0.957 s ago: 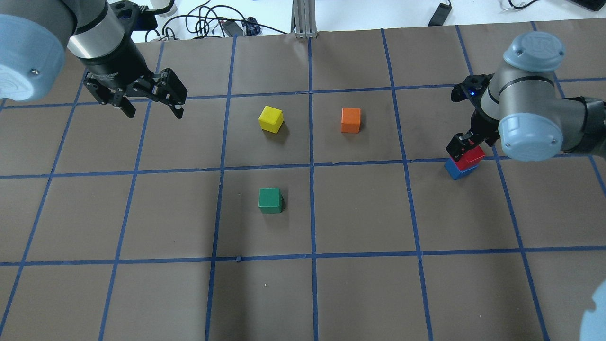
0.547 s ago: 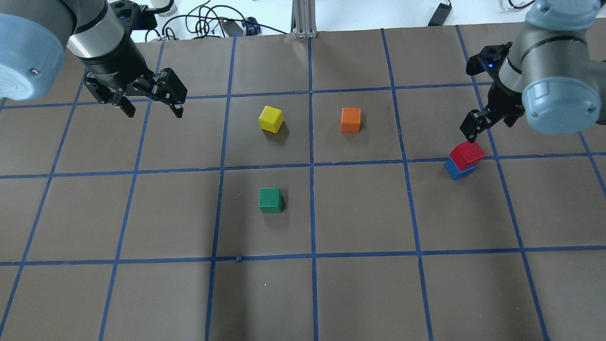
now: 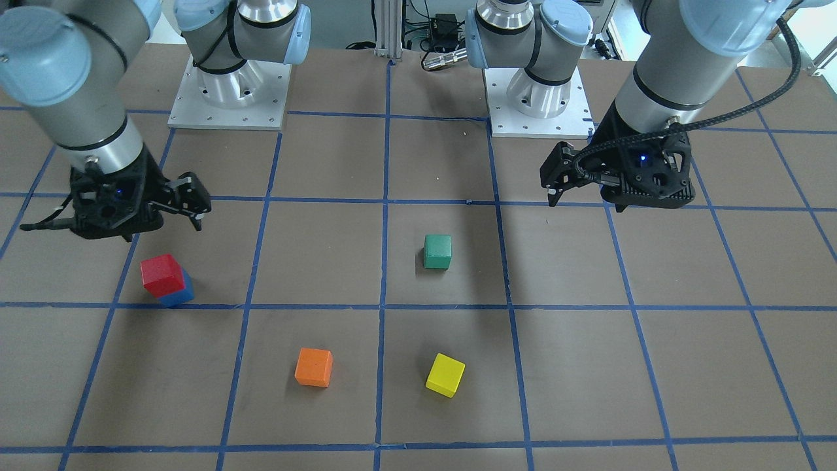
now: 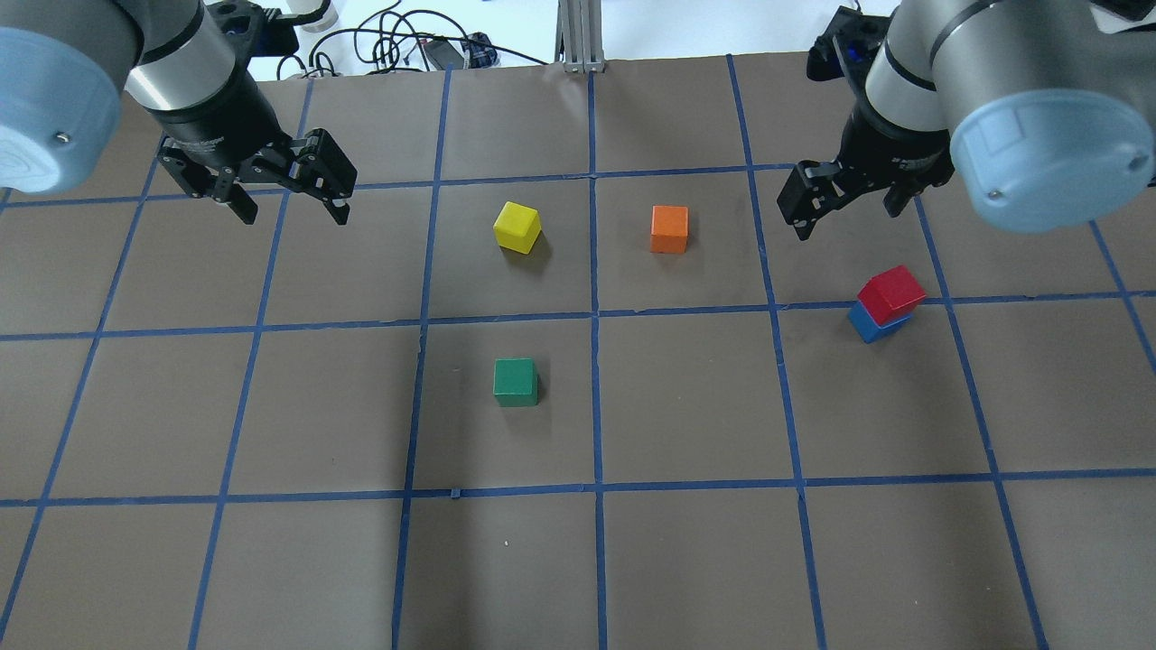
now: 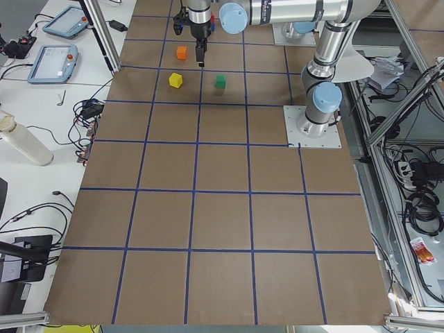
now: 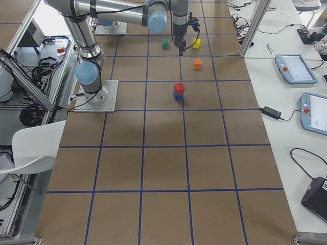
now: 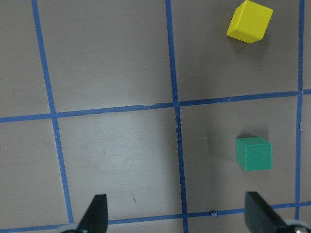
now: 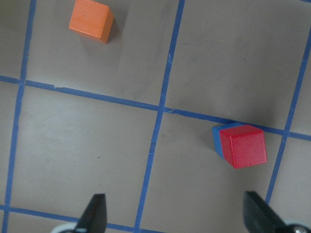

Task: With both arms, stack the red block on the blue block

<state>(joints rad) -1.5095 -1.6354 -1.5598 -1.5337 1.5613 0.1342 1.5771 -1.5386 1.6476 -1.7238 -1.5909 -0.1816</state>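
Since a second ago our right arm [image 4: 908, 77] has risen and pulled back; we should keep withdrawing high, touching nothing. Right gripper [image 4: 847, 209] and left gripper [image 4: 291, 212] both gape wide, empty. Red block [image 4: 892, 293] sits atop blue block [image 4: 869, 323], twisted off the grid lines [image 4: 686, 311]; both are cubes, with no long axis.

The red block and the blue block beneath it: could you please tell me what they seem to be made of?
The red block looks like painted wood or hard plastic: matte, even colour, crisp edges, no glare. The blue block is likely the same; only a sliver shows, equally flat in colour. No grain is visible, so wood against plastic stays open.
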